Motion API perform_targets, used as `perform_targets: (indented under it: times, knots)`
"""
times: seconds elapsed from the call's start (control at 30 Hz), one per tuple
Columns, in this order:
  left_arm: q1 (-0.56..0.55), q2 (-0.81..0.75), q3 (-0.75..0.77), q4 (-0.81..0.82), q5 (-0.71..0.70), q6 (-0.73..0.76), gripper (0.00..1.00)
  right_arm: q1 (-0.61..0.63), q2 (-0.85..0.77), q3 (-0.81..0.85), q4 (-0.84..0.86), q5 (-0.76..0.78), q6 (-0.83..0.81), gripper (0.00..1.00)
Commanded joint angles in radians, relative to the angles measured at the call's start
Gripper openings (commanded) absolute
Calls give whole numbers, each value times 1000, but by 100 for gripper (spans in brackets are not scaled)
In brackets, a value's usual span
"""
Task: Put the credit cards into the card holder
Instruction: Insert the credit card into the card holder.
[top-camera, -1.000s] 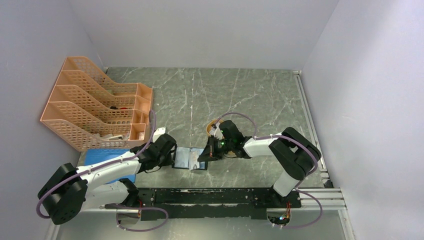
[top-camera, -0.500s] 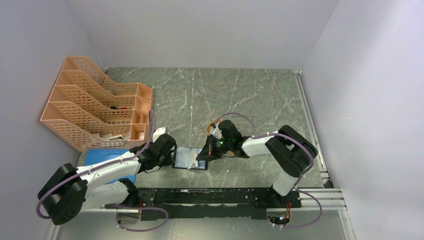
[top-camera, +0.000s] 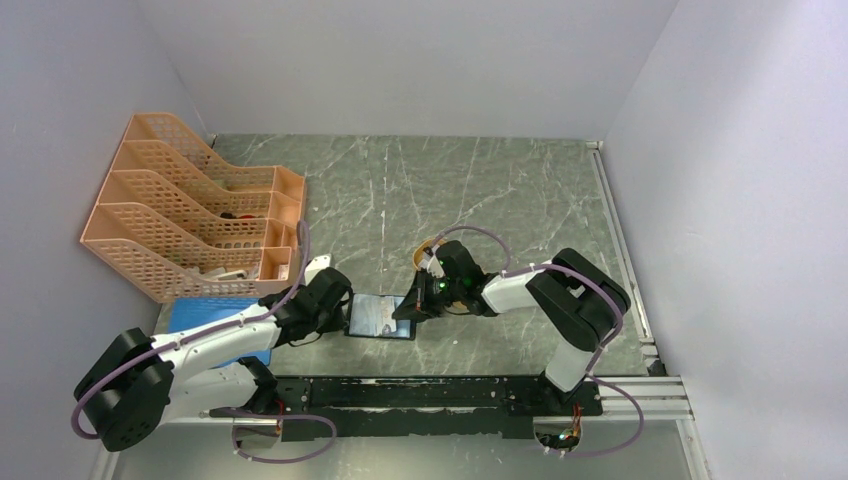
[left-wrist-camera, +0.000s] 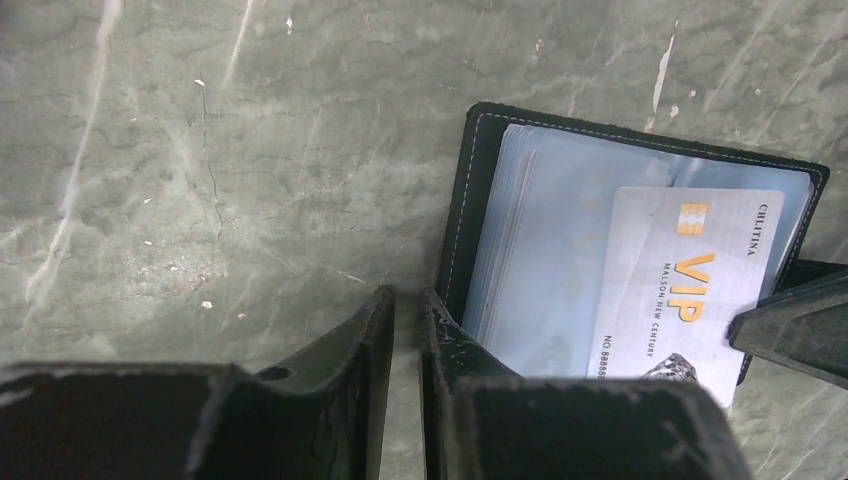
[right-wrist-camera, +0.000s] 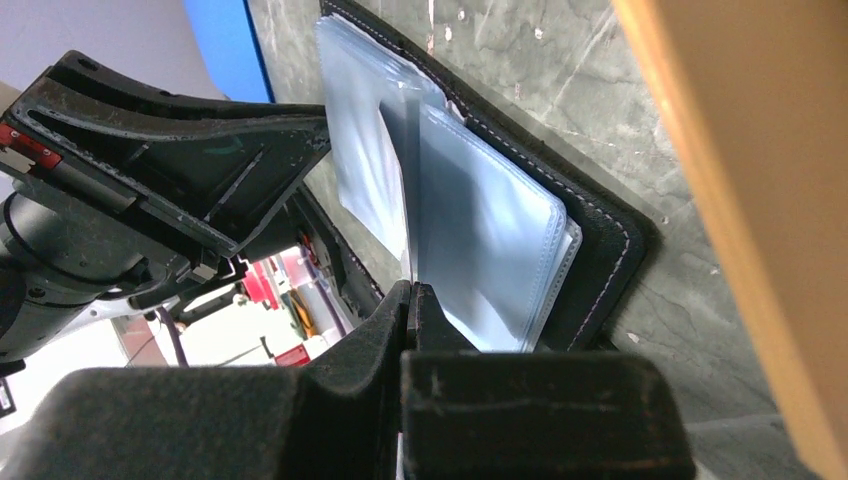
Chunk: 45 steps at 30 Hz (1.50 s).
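The black card holder (top-camera: 372, 318) lies open on the table between my grippers, its bluish clear sleeves (left-wrist-camera: 560, 250) facing up. A white VIP credit card (left-wrist-camera: 690, 285) is held tilted over the sleeves, partly in. My right gripper (top-camera: 404, 308) is shut on that card's right edge; in the right wrist view the right gripper (right-wrist-camera: 411, 290) pinches the thin card (right-wrist-camera: 408, 190) edge-on among the sleeves. My left gripper (left-wrist-camera: 405, 297) is slightly open, with only a narrow gap and nothing in it. One of its fingers (left-wrist-camera: 445, 335) rests at the holder's left edge (left-wrist-camera: 462, 200). No other cards show.
An orange oval tray (top-camera: 428, 250) sits just behind the right gripper, and its rim (right-wrist-camera: 720, 200) is close on the right in the right wrist view. A flat blue pad (top-camera: 210, 318) lies under the left arm. An orange mesh file rack (top-camera: 190, 215) stands at the far left.
My right gripper has moved a little to the left with the card, sliding it further over the sleeves. The holder's right side now lies flatter. The left gripper has stayed put.
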Motion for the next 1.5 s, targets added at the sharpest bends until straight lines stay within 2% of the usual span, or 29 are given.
perform_targets:
  times: [0.0, 0.3, 0.6, 0.93, 1.47]
  knots:
    - [1, 7, -34, -23, 61, 4, 21, 2, 11, -7, 37, 42, 16, 0]
    - [1, 5, -38, -10, 82, -3, 21, 4, 15, -27, 83, 31, 41, 0]
    - [1, 3, -42, 6, 105, -9, 20, 19, 15, -22, 67, 61, 45, 0]
    - [1, -23, -53, -18, 98, -12, 20, 22, -10, -56, 9, 169, 39, 0]
    - [1, -25, -52, -23, 95, -17, 20, 23, -56, -71, -4, 183, 27, 0]
